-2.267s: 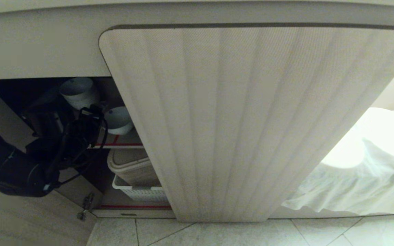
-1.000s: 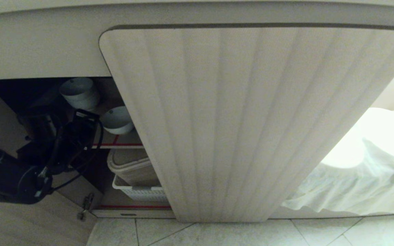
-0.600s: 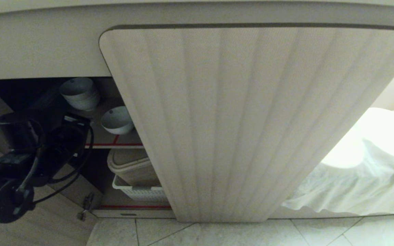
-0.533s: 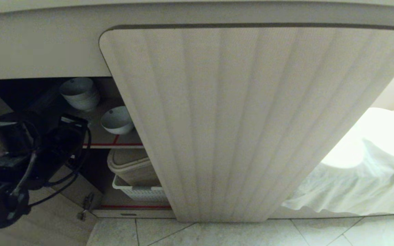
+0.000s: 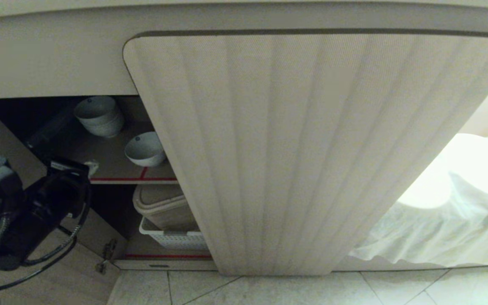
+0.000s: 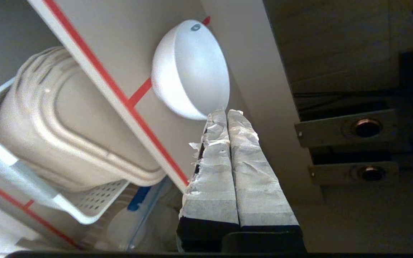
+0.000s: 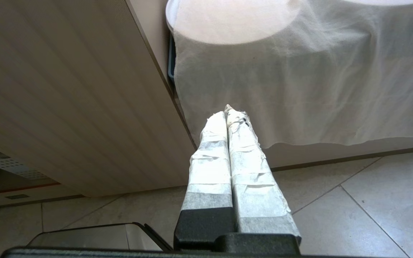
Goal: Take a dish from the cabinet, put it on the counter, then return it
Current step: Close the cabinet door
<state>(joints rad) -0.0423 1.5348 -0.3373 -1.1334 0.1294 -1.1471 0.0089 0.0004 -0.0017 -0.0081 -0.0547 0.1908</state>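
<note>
Where shelf ends | dish upright, mouth up | round

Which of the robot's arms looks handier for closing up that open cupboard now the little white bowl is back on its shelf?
Probably the left: its hand, shut and empty, sits just outside the open side where the bowl stands. The right hand, also shut, faces the white cloth.

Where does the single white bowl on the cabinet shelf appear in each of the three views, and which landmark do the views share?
Head view: the bowl stands alone on the upper shelf, beside the ribbed door's left edge.
Left wrist view: the bowl shows beyond the tips of the shut left gripper.
Right wrist view: not in it.
Shared landmark: the red shelf edge in front of the bowl.
</note>
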